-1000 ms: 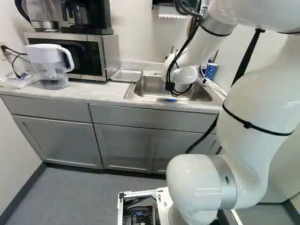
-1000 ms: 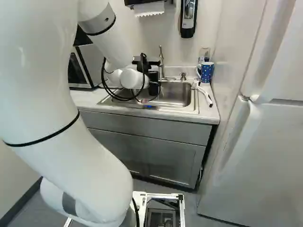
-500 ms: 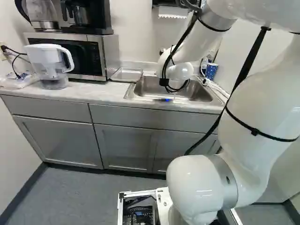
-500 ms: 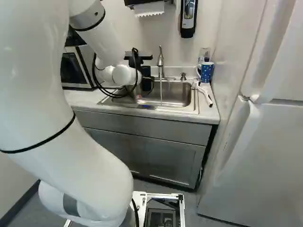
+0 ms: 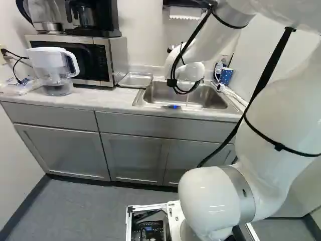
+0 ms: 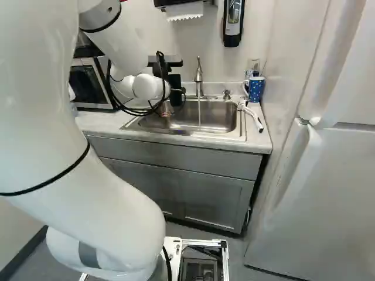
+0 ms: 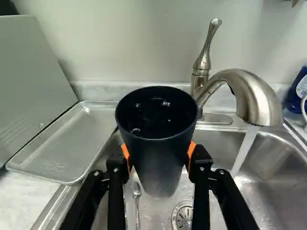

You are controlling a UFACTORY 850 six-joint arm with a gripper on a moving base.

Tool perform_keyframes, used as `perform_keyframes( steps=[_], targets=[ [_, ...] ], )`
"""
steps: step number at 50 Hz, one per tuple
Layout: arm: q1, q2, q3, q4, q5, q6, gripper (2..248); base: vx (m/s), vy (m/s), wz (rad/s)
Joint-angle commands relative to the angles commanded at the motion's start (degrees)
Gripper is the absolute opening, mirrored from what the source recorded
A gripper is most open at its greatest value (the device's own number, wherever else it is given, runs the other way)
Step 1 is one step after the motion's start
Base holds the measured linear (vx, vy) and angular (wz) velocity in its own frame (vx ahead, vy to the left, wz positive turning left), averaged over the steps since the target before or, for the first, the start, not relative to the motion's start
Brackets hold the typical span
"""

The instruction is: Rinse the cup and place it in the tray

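Cup (image 7: 158, 158), dark and open at the top, sits between the orange pads (image 7: 191, 152) of the gripper (image 6: 175, 91), pinched from both sides and held roughly upright over the sink (image 5: 220, 100). Drops of water show inside it. Beside it, water (image 7: 244, 149) runs from the faucet (image 7: 256, 98) into the basin, falling clear of the cup. A spoon (image 7: 137, 191) lies in the basin near the drain (image 7: 183, 216). The metal tray (image 7: 64, 139) rests on the counter (image 5: 105, 100), between the sink and the microwave (image 5: 98, 60). On the sink's other side, a blue mug with white dots (image 6: 256, 89) stands near a white-handled brush (image 6: 254, 117).
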Motion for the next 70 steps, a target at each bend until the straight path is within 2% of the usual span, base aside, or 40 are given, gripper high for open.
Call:
perform_keyframes(
  steps=[44, 70],
  targets=[
    [2.3, 2.4, -3.2, 0.0, -6.9, 0.0, 125, 0.000, 0.000, 0.000],
    [2.3, 4.4, -4.4, 0.0, -7.1, 0.0, 125, 0.000, 0.000, 0.000]
  ],
)
